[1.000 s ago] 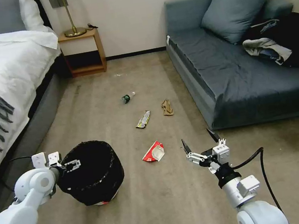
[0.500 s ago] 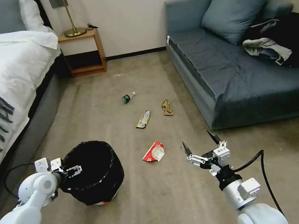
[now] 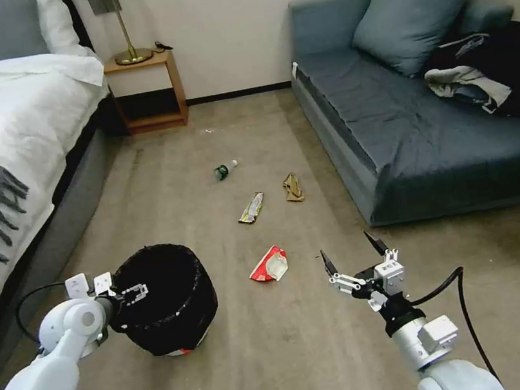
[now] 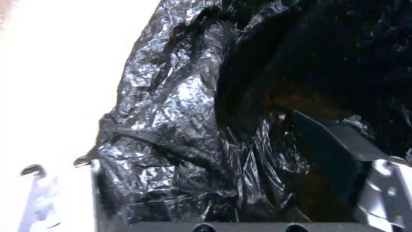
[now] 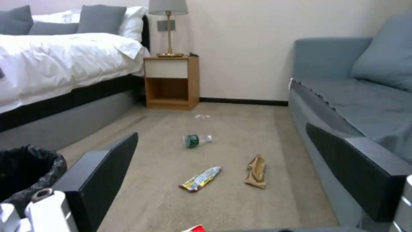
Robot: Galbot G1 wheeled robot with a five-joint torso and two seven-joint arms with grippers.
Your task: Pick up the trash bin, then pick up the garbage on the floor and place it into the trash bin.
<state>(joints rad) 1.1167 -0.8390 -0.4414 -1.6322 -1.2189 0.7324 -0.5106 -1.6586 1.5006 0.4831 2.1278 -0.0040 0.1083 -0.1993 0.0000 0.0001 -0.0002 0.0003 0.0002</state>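
Early going: left claw (image 3: 133,293) closing over the near rim of the trash bin (image 3: 170,299), standing on the carpet beside the bed. Right claw (image 3: 351,253) open, empty, held high above the floor; yellow wrapper (image 3: 251,207), brown paper (image 3: 292,187), bottle (image 3: 224,169) farther off, unpicked

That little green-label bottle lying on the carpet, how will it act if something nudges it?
The bottle lies on its side, so it would probably roll. It looks clear and empty, likely light and easily knocked away. The smooth round body may slip from a pinch.
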